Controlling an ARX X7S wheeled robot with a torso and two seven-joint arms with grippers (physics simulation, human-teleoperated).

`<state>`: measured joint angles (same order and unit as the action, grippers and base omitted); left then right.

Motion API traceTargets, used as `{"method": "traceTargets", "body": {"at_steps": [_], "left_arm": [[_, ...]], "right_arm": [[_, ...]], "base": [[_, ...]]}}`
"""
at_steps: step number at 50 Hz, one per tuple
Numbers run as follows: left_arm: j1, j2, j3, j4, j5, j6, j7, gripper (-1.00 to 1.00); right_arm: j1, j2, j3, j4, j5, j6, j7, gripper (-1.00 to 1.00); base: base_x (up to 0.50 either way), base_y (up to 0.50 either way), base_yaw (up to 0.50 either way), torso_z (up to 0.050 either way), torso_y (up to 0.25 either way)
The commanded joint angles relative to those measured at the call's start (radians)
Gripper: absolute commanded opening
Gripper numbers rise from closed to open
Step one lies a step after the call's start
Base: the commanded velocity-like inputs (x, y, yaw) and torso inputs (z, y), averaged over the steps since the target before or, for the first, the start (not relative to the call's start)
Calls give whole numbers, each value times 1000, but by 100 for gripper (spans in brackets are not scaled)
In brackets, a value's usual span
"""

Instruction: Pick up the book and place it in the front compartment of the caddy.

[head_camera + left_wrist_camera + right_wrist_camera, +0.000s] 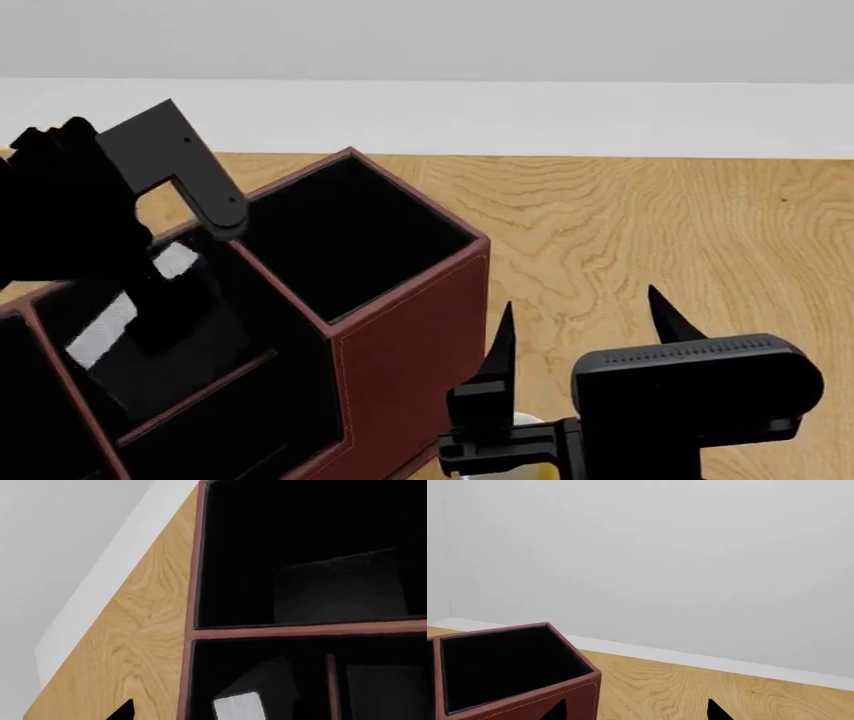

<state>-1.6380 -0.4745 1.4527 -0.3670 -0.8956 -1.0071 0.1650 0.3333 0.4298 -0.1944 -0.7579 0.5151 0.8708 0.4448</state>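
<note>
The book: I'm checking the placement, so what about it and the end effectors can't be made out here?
- Book: head view, upper part behind the left arm; left wrist view, cut by the frame edge.
- Left end effector: fingertips hidden; grip unclear.
- Right end effector: open and empty.
- Caddy: near end cut off by the frame in every view.

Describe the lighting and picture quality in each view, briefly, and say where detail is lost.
Left wrist view: caddy interior nearly pure black, detail lost; the book's pale page edge reads clearly. Head view: flat, even light, no hard shadows on the table; the left arm blends into the dark compartments. Right wrist view: sharp, no glare or blur; plain wall fills most of it.
</note>
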Motion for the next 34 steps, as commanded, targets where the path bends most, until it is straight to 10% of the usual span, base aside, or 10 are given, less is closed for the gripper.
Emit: {"method": "traceTargets", "body": {"at_steps": [1,19,34], "left_arm": [[-4,-5,2,4,55,-11,-36,100],[-30,-108,-64,237,-43,-112,-135,100],[64,-294,-329,642,-416,-167,-470,100]], "right_arm": [[1,0,-5,4,1,-6,2,100],[-2,6,-5,-3,8,-6,9,100],[7,9,-3,-25,22,14,23,100]], "base": [[0,0,0,0,0],[0,0,0,0,0],[0,0,0,0,0]]}}
